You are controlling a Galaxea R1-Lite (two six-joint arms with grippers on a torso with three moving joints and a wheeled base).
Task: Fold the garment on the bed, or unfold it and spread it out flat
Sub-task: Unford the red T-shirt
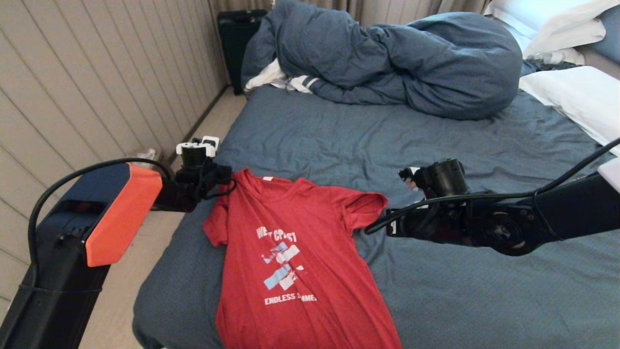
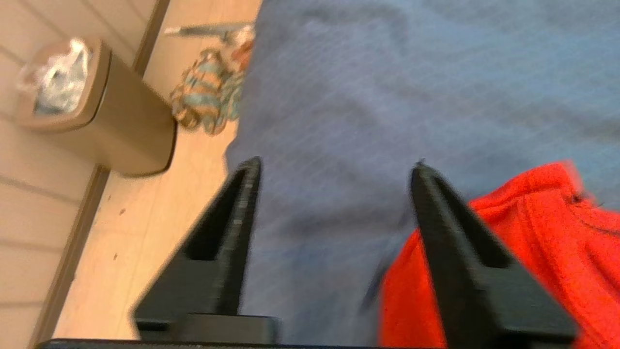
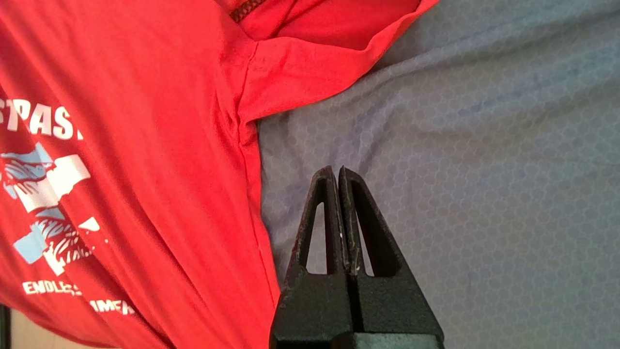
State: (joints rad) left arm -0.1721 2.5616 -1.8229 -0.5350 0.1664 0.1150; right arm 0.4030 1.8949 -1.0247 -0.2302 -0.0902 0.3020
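Observation:
The garment (image 1: 300, 261), a red T-shirt with white lettering and a pale chest graphic, lies face up and mostly spread near the left front of the bed (image 1: 339, 140). Its far sleeve is bunched. My left gripper (image 1: 206, 183) hovers at the shirt's shoulder by the bed's left edge. In the left wrist view this gripper (image 2: 336, 165) is open, with blue sheet between its fingers and red cloth (image 2: 533, 242) beside one finger. My right gripper (image 1: 395, 225) hangs over the sheet beside the other sleeve. It is shut and empty (image 3: 337, 168), a little apart from the shirt's side seam (image 3: 145, 145).
A bunched blue-grey duvet (image 1: 387, 63) and a white striped cloth (image 1: 286, 80) lie at the back, white pillows (image 1: 571, 97) at the right. On the floor by the wall stand a tan bin (image 2: 92, 111) and a multicoloured bundle (image 2: 208, 94).

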